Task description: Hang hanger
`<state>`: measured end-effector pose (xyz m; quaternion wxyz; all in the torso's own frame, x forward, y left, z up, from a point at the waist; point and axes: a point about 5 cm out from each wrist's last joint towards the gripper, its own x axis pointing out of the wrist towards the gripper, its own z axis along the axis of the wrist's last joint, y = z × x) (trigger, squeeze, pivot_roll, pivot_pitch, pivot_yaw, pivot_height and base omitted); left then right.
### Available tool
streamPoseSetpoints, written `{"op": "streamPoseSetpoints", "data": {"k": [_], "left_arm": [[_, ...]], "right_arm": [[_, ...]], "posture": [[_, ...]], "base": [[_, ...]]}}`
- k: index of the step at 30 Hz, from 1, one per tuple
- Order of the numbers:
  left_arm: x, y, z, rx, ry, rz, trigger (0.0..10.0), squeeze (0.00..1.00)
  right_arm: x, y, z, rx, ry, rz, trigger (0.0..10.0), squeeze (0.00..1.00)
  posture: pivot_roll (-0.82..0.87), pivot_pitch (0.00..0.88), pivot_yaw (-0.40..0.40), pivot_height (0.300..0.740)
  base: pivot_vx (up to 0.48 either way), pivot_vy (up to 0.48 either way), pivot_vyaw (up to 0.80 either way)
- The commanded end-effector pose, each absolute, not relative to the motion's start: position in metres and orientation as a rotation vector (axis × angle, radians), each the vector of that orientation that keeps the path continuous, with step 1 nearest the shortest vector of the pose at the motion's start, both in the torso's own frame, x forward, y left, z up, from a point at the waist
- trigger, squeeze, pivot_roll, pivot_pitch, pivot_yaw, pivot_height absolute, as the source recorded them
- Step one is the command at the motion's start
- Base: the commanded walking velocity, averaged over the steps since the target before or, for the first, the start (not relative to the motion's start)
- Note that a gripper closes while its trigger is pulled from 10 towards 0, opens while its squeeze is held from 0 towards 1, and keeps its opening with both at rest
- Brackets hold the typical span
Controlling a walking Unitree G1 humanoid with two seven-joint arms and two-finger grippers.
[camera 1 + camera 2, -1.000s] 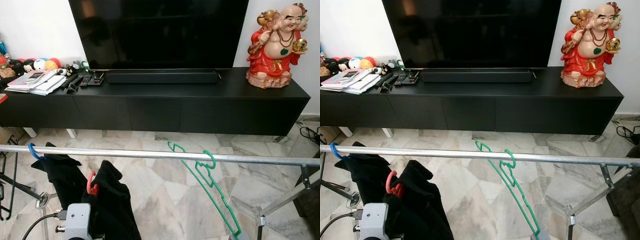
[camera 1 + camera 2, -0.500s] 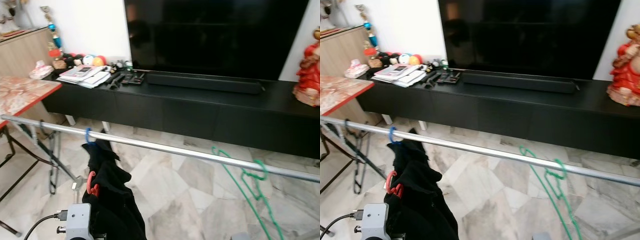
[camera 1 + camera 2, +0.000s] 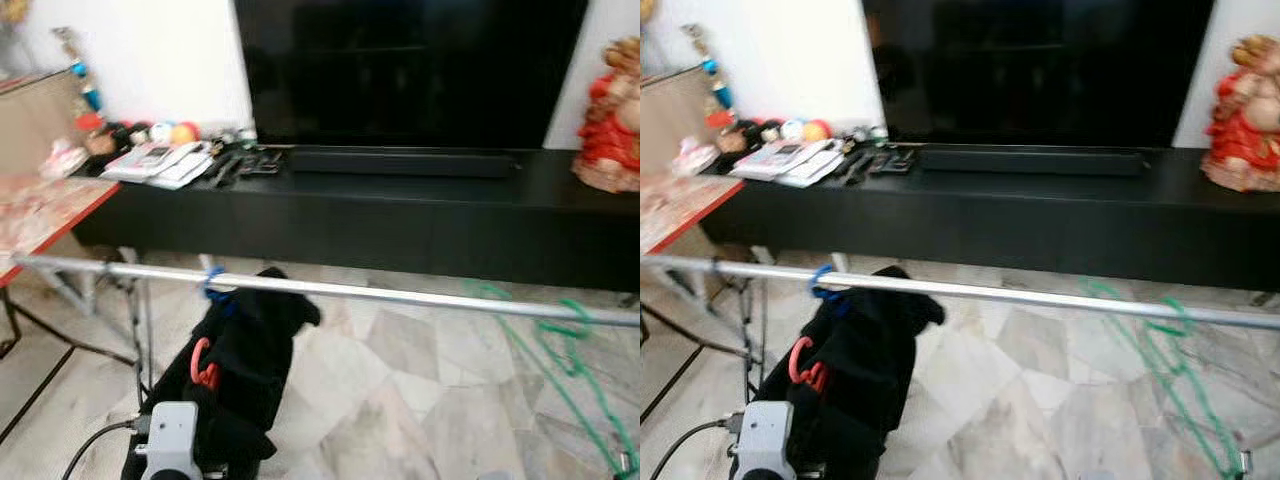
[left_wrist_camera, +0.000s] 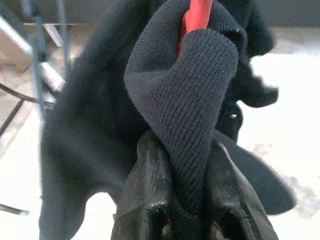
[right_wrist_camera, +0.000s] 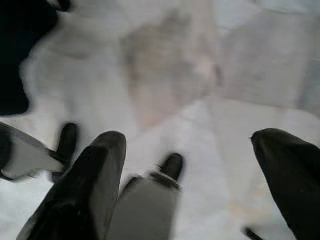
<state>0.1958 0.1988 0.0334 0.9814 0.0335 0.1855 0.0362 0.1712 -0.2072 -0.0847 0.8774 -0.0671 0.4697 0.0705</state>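
A red hanger [image 3: 204, 364] carries a black knit garment [image 3: 243, 380] and sits just below the metal rail [image 3: 400, 297]. My left gripper [image 4: 187, 165] is shut on the fabric wrapped over that hanger's red neck [image 4: 197, 15]. Beside it, another black garment hangs from a blue hanger hook [image 3: 213, 283] on the rail. One green hanger hangs empty at the rail's right end. My right gripper [image 5: 192, 165] stands open over the marble floor, with nothing between its fingers.
A long black TV console [image 3: 400, 215] stands behind the rail, with a TV [image 3: 400, 70], papers and remotes [image 3: 170, 165] and a red statue [image 3: 608, 120]. A marbled table [image 3: 40, 210] is at the left. The rack's legs [image 3: 130, 320] reach the floor there.
The whole picture shifted and blurred as the camera turned left and partly back. The red hanger with its garment stays in my left gripper, close under the rail.
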Motion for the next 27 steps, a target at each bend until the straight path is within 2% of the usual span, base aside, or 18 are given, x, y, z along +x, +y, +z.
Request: {"op": "streamPoseSetpoints", "data": {"k": [1, 11, 27], "left_arm": [[0.2016, 0.1998, 0.0444, 0.07, 0.317, 0.079, 10.0, 0.0], [0.203, 0.1959, 0.045, 0.077, 0.3, 0.041, 10.0, 0.0], [0.2043, 0.1918, 0.0411, 0.062, 0.297, 0.006, 10.0, 0.0]], "right_arm": [[0.1687, -0.2162, -0.0842, -0.149, 0.99, 0.123, 10.0, 0.0], [0.1688, -0.2163, -0.0842, -0.148, 0.992, 0.126, 10.0, 0.0], [0.1694, -0.216, -0.0839, -0.145, 0.987, 0.122, 10.0, 0.0]], "posture": [[0.08, 0.034, 0.049, 0.74], [0.08, 0.037, 0.048, 0.74], [0.07, 0.039, 0.049, 0.74]], "base": [[0.0, 0.379, -0.58], [0.0, 0.0, -0.77], [0.0, 0.0, 0.0]]}}
